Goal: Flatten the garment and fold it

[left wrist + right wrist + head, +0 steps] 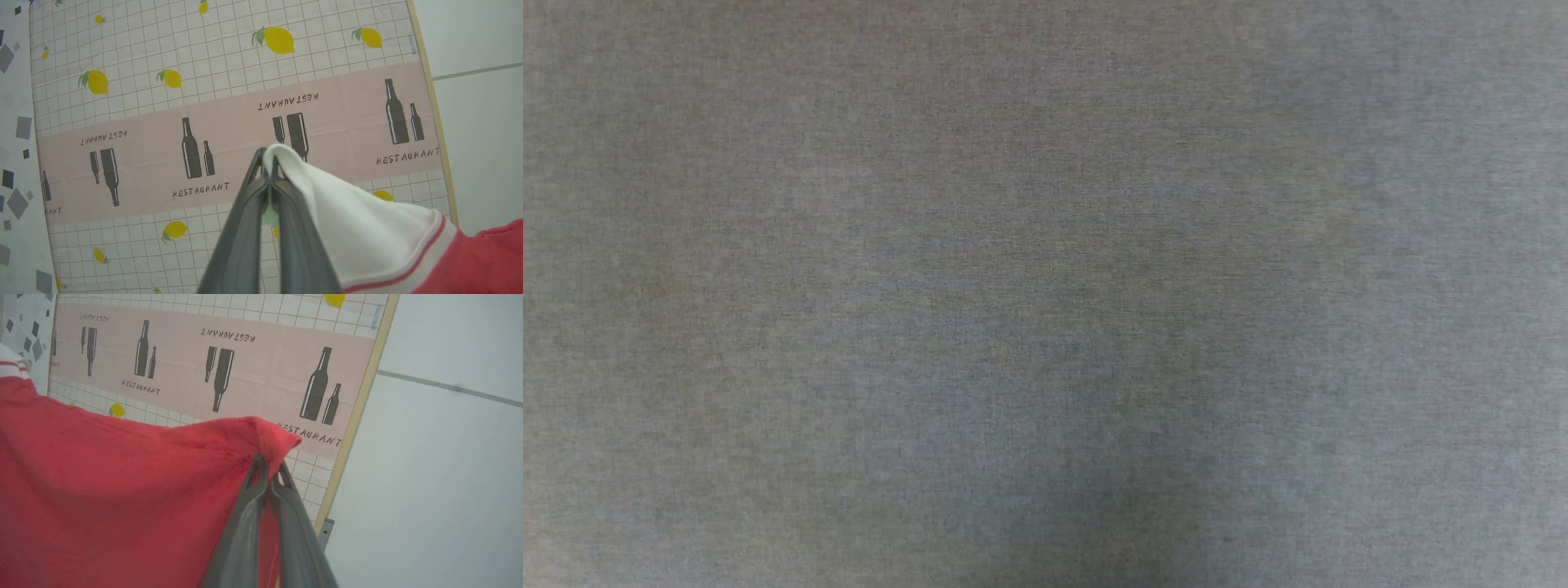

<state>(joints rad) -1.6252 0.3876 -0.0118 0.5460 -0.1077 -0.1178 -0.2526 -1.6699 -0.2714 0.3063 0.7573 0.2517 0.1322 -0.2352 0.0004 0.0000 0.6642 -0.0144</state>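
Nearest in the left wrist view, the left gripper (267, 157) is seen pressed shut on a fold of the white sleeve (359, 220). From those jaws the garment (498, 261) runs off toward that view's lower right, through striped trim into red cloth. In the right wrist view the right gripper (267, 463) is likewise clamped on a red edge of the garment, which spreads away to that view's left. The cloth is therefore judged to be strung between the two grippers, its long axis running from one to the other, with neither arm nearer. Beyond the fingertips an upright panel is seen, printed with lemons and bottles and apparently behind the held cloth. The coming move is judged to depend on lowering the span evenly onto the table. Farther off, pale wall (482, 122) lies past the panel's edge (429, 81)
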